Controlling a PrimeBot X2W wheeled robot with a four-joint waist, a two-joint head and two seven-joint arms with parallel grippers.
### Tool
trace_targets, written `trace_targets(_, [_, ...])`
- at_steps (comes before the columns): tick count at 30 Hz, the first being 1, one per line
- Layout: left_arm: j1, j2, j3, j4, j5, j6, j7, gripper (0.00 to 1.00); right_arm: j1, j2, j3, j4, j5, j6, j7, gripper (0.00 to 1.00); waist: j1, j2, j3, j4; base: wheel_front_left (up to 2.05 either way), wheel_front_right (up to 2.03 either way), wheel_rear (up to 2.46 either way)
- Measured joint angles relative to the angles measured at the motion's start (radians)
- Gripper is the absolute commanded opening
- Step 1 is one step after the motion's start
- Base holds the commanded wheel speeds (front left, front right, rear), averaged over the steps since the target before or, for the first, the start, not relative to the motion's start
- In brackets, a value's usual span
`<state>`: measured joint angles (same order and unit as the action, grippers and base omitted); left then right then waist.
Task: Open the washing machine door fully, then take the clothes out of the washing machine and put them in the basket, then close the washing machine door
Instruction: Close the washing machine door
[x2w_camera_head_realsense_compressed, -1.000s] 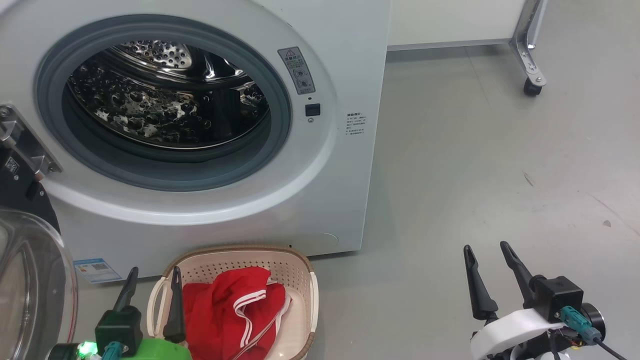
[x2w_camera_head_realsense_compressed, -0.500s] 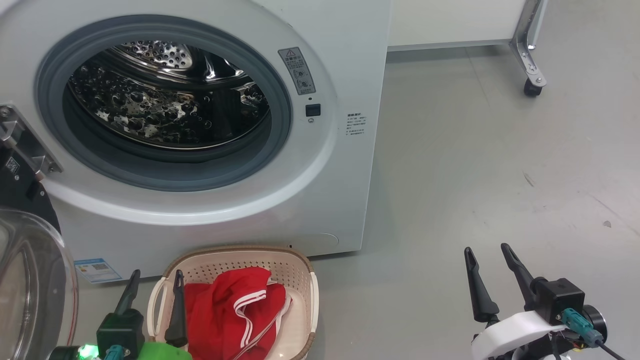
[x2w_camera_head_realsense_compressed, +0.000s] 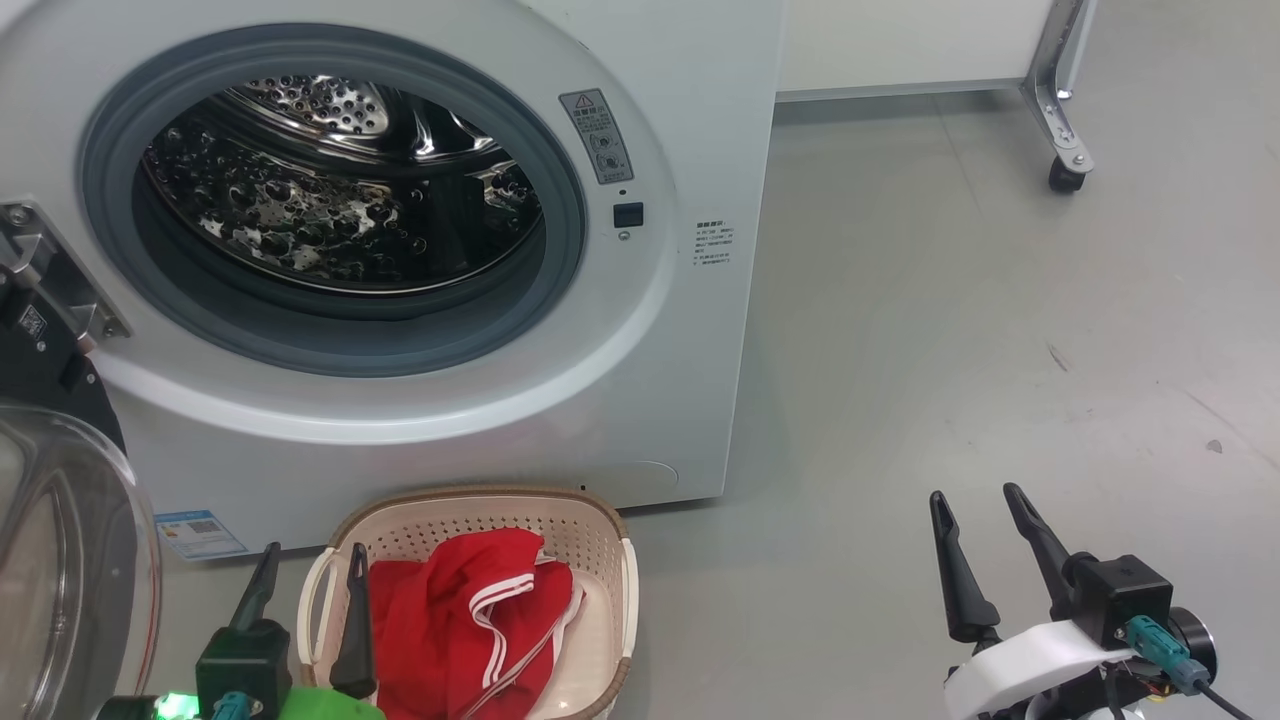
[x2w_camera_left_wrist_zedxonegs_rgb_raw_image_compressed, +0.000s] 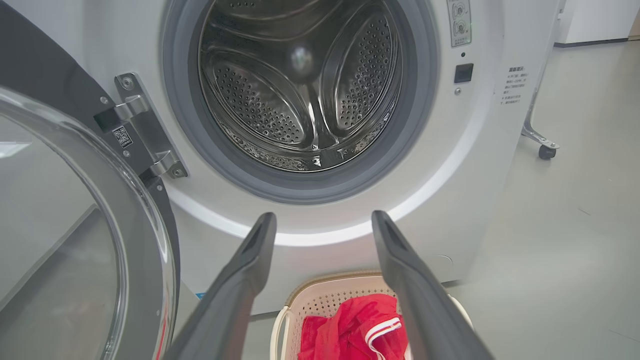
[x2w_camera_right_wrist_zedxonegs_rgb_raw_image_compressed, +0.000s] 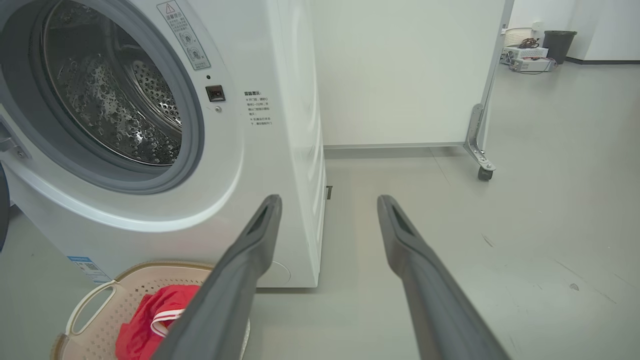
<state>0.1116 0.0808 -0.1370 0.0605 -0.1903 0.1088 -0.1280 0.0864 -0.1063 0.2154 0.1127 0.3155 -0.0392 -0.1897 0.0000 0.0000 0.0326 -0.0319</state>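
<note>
Beside left fingers (x2w_camera_head_realsense_compressed: 352, 625), clothes (x2w_camera_head_realsense_compressed: 440, 630) in basket (x2w_camera_head_realsense_compressed: 470, 522).

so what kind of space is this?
Probably a lab or test bay staged as a laundry corner, not a home: a washing machine on bare grey floor, a white partition on castor wheels, and cabled boxes by a bin in the far corner.

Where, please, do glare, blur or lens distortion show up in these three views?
Head view: soft, even light; the drum sparkles with highlights, and the washing machine door glass carries pale reflections. Left wrist view: a blurred bright spot sits in the drum, and the left claw looms soft-edged. Right wrist view: the washing machine leans and its edges curve, wide-lens distortion.
</note>
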Motion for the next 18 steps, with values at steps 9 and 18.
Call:
trace_targets(9, [0.012, 0.001, -0.002, -0.019, 0.003, 0.000, 0.022, 1.00, 0.000, 0.000, 0.001, -0.007, 0.001, 0.000, 0.001, 1.00, 0.0000, 0.0000, -0.001, 0.000, -0.87, 0.87, 0.00])
trace_targets(18, [0.013, 0.000, -0.017, -0.046, 0.003, 0.000, 0.036, 1.00, 0.002, 0.000, 0.004, -0.011, 0.010, 0.000, 0.010, 1.00, 0.0000, 0.0000, 0.005, 0.002, -1.18, 1.18, 0.00])
